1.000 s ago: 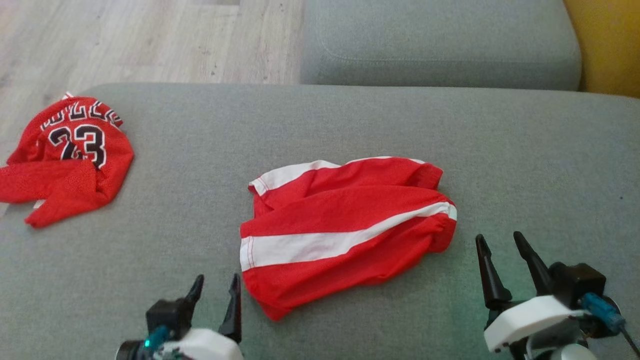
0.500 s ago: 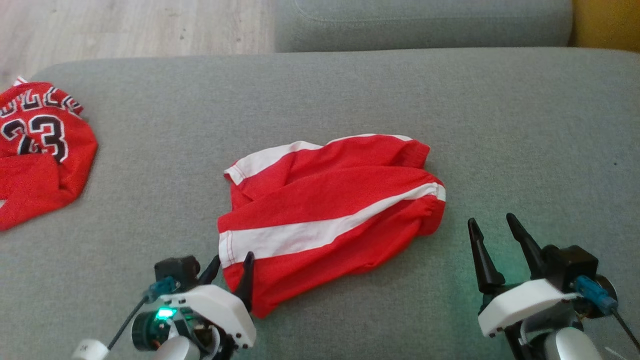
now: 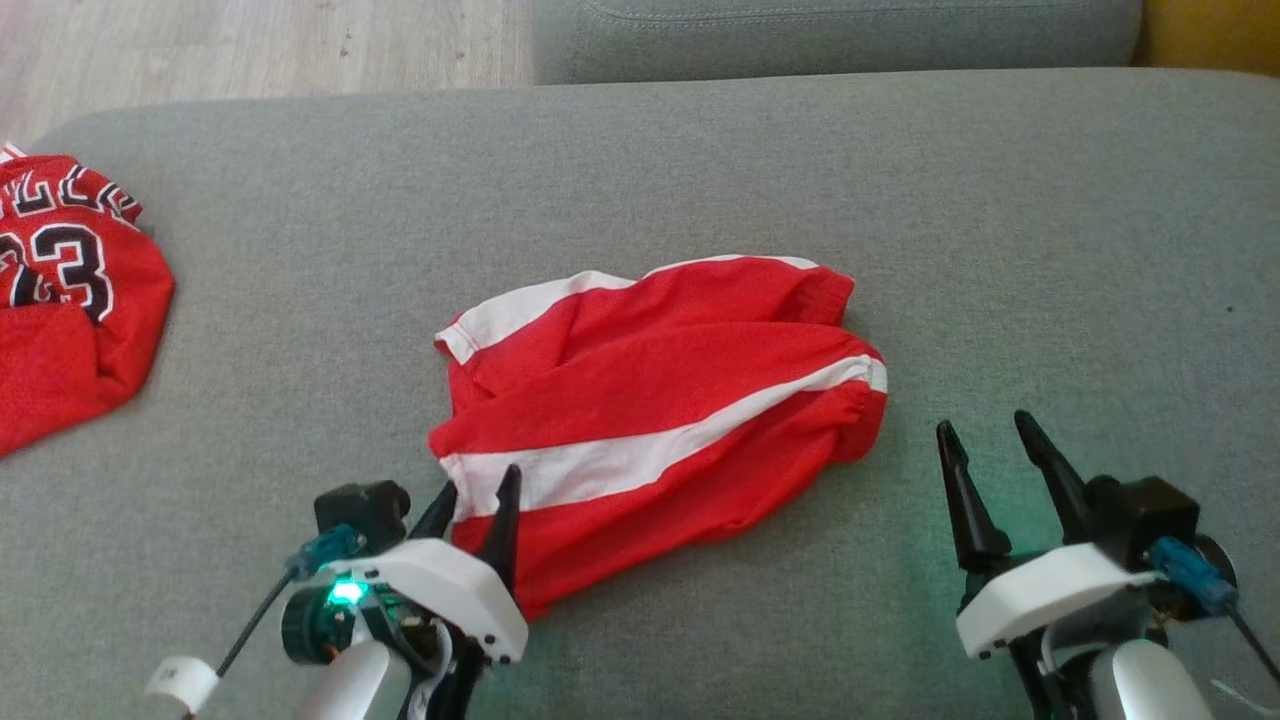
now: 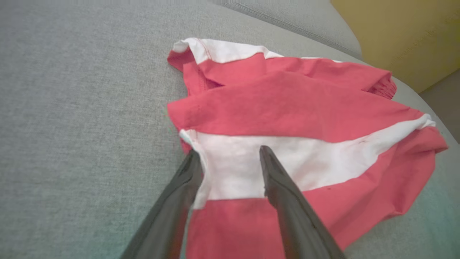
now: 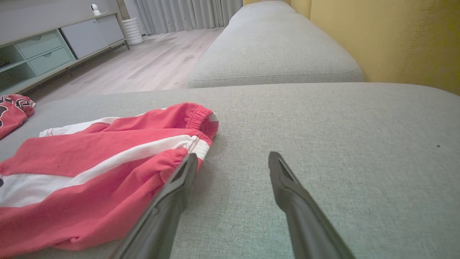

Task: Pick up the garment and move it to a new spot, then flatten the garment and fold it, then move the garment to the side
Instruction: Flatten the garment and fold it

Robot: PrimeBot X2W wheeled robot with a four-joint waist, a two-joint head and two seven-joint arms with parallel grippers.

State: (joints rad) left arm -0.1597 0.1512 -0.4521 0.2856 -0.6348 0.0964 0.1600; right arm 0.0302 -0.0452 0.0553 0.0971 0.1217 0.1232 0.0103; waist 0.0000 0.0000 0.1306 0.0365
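Garment (image 3: pixel 660 420) is soft matt cloth, elastic-gathered at the waistband; cushion (image 3: pixel 1050 250) under it is coarse-weave matt grey fabric, jersey (image 3: pixel 60 300) left of the garment looks fine-mesh cloth, floor (image 3: pixel 250 45) beyond it pale matt wood plank, left gripper (image 3: pixel 481 478) and right gripper (image 3: pixel 982 419) smooth matt dark plastic.

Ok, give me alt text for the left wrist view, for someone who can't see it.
The left gripper, open, straddles the white-striped edge of a crumpled red garment lying on a grey cushion. A yellow sofa backrest shows at top right.
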